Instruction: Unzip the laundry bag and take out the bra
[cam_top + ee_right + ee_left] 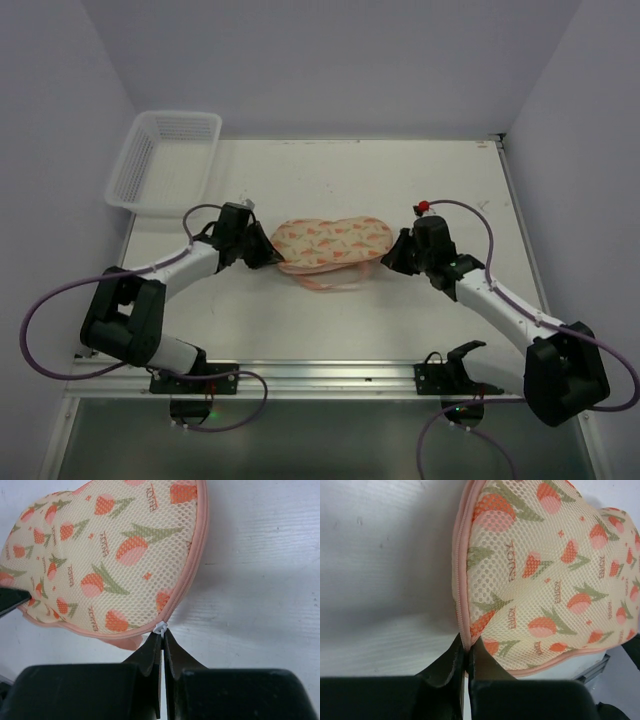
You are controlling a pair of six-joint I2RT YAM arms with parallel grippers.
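Midway across the bench (pixel 250 330), the laundry bag (pixel 333 242) lies zipped, the bra unseen; any tug may drag the whole pouch if the left grip slips. Left jaws are clenched on the pink trim (pixel 460 580) at the bag's left end, right jaws pinching the tiny white zipper pull (pixel 160 628), easily lost.

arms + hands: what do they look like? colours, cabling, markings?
Same build: left arm and right arm have white links and black joints. Left hand and right hand are black, fingers tapering to thin tips. A purple cable loops along each arm. Small red cap by the right wrist. No markings legible.
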